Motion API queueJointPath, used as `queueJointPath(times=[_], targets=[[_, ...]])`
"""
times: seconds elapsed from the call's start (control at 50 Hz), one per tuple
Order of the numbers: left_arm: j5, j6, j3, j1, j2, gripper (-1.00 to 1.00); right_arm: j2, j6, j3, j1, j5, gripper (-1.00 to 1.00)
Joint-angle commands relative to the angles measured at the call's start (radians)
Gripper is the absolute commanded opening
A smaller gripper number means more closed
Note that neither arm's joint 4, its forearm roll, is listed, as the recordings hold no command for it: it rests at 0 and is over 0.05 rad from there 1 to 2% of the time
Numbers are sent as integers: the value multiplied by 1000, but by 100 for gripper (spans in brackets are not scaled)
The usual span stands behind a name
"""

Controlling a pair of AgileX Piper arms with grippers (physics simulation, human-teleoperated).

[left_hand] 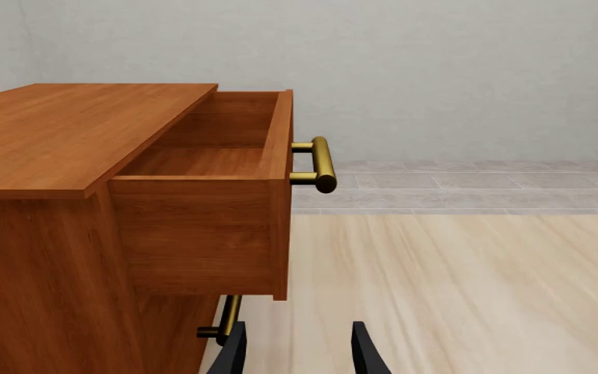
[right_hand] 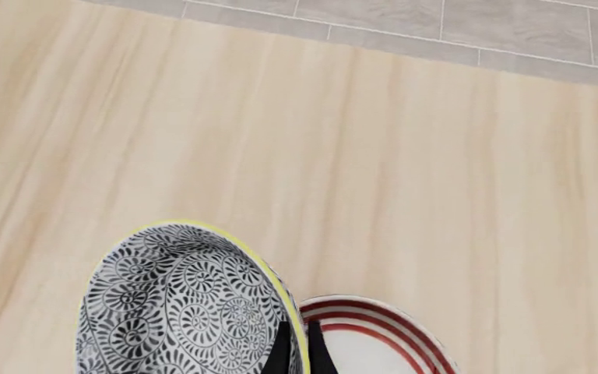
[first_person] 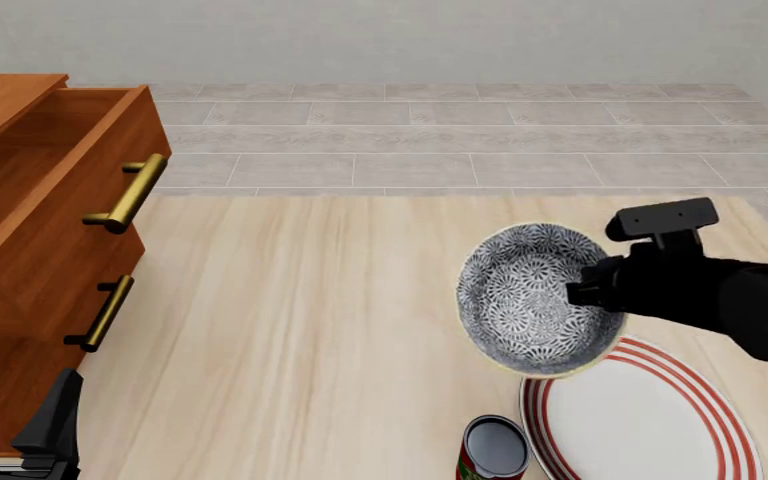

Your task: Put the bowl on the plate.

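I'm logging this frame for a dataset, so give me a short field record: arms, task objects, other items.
right gripper: shut on the rim of the bowl, which is lifted and tilted
bowl position: beside and partly over the far-left edge of the plate, not set down
left gripper: open, holding nothing, near the cabinet
cabinet: top drawer open
red can: upright, just left of the plate

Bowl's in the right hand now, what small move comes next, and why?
Probably carry the bowl toward the arms' side and slightly right, centring it over the plate before lowering. The right hand pinches its rim, and it overlaps only the plate's far edge.
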Motion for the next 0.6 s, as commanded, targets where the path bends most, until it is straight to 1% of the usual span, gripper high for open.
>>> queueJointPath(times=[0.02,0.26,0.32,0.48,0.6], targets=[[0,0,0,0,0,100,-173,25,138,-101,25,-100],[0,0,0,0,0,100,-314,53,274,-179,39,-100],[0,0,0,0,0,100,-322,57,287,-188,35,-100],[0,0,0,0,0,100,-353,60,356,-248,8,-100],[0,0,0,0,0,100,-363,54,395,-278,-9,-100]])
